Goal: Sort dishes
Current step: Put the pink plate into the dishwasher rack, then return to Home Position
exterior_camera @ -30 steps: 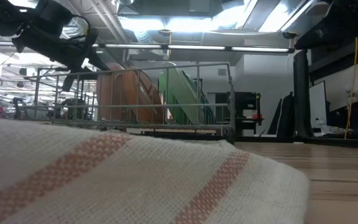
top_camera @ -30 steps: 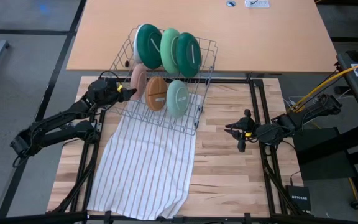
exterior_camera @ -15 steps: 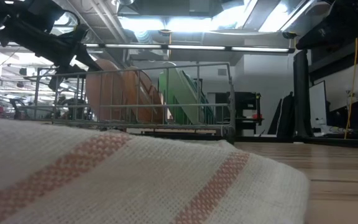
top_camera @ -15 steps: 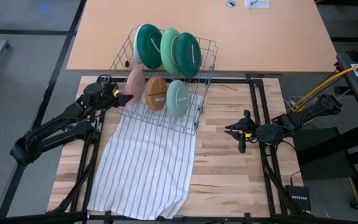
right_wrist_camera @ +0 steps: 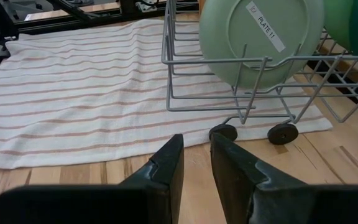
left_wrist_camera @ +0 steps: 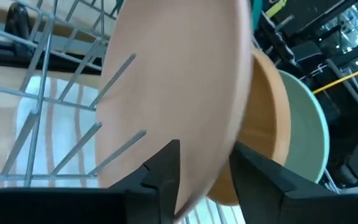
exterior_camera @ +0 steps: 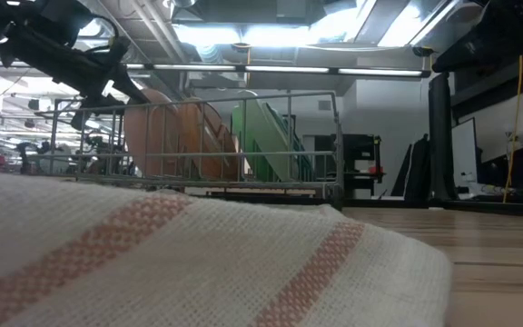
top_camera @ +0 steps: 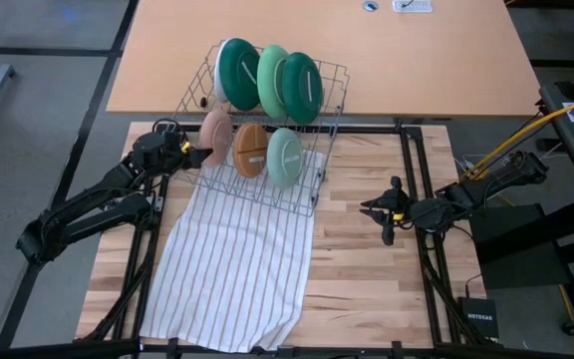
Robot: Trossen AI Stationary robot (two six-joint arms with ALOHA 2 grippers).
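Observation:
A grey wire rack (top_camera: 325, 118) stands at the table's far side, partly on a white striped cloth (top_camera: 232, 259). Its far row holds a white plate, a dark green plate, a light green plate (top_camera: 270, 80) and another dark green plate (top_camera: 302, 88), all on edge. Its near row holds the pink plate (top_camera: 215, 130), the brown plate (top_camera: 251, 150) and the pale mint plate (top_camera: 285, 158). My left gripper (top_camera: 195, 155) is opening around the pink plate's rim at the rack's left end. My right gripper (top_camera: 387, 214) hovers right of the rack, empty, with a narrow gap between its fingers. My left gripper has the pink plate's rim (left_wrist_camera: 197, 171) between its two fingers, one finger on each face, on the side toward the table's left edge. The fingers come from the table's left. The plate stands on edge inside the rack, tilted; its lower edge is hidden.
Rack wires (left_wrist_camera: 114, 84) stand close beside the pink plate. The brown plate (left_wrist_camera: 269, 124) sits right behind it, then the pale mint plate (right_wrist_camera: 260, 37). Bare wood lies right of the cloth around my right gripper (right_wrist_camera: 194, 140). A second tabletop (top_camera: 417, 60) lies beyond the rack.
My left gripper has gone toward the table's left edge with the pink plate, and is opening. The plate has shifted left away from the brown plate, toward the rack's left end, and stands more tilted. In the last half second it has stayed nearly still.

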